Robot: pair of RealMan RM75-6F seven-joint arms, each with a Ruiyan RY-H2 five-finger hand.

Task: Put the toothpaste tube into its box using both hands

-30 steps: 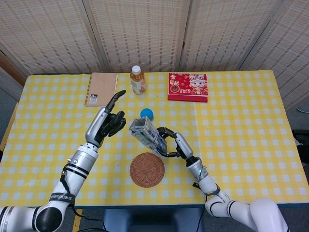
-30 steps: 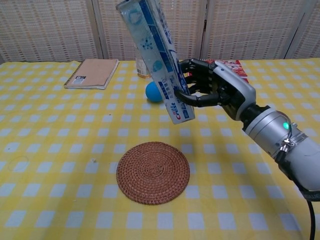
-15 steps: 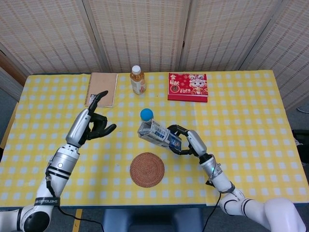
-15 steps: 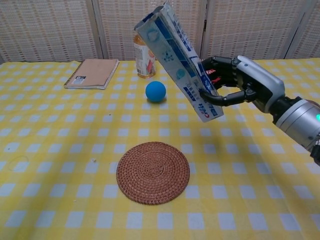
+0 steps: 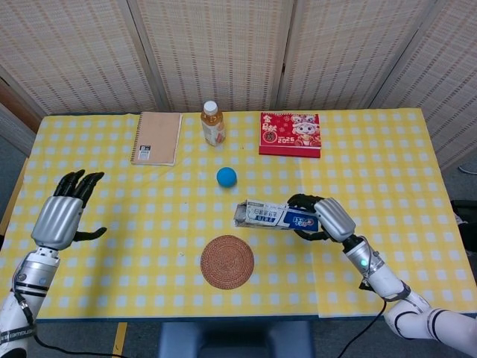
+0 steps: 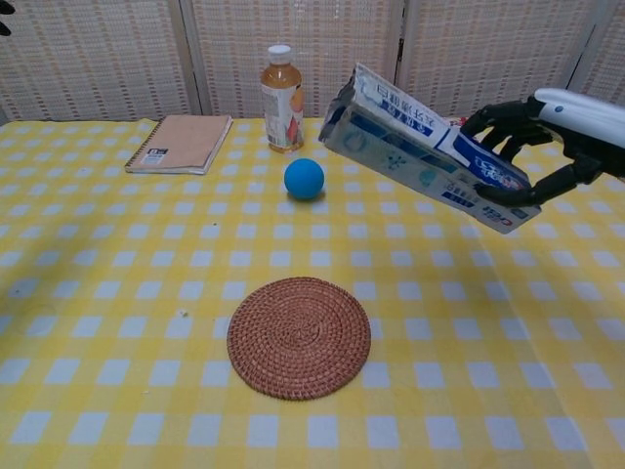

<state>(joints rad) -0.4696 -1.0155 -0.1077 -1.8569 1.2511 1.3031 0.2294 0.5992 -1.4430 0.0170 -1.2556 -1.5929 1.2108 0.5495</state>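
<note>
My right hand (image 5: 328,216) (image 6: 547,147) grips the far end of the long white-and-blue toothpaste box (image 5: 273,215) (image 6: 420,161). The box hangs above the table, tilted, with its open end pointing up and left. I cannot see the tube; whether it sits inside the box cannot be told. My left hand (image 5: 63,212) is far out at the table's left edge, fingers spread and holding nothing. In the chest view only a fingertip of the left hand (image 6: 4,5) shows at the top left corner.
A round woven coaster (image 5: 226,262) (image 6: 299,335) lies below the box. A blue ball (image 5: 226,177) (image 6: 304,179), a drink bottle (image 5: 212,123) (image 6: 281,98), a tan notebook (image 5: 156,138) (image 6: 182,143) and a red desk calendar sit further back on the yellow checked cloth (image 5: 112,246).
My left hand moved away from the box's open end and swung far left. My right hand moved right and lowered the box from steeply tilted to less tilted.
</note>
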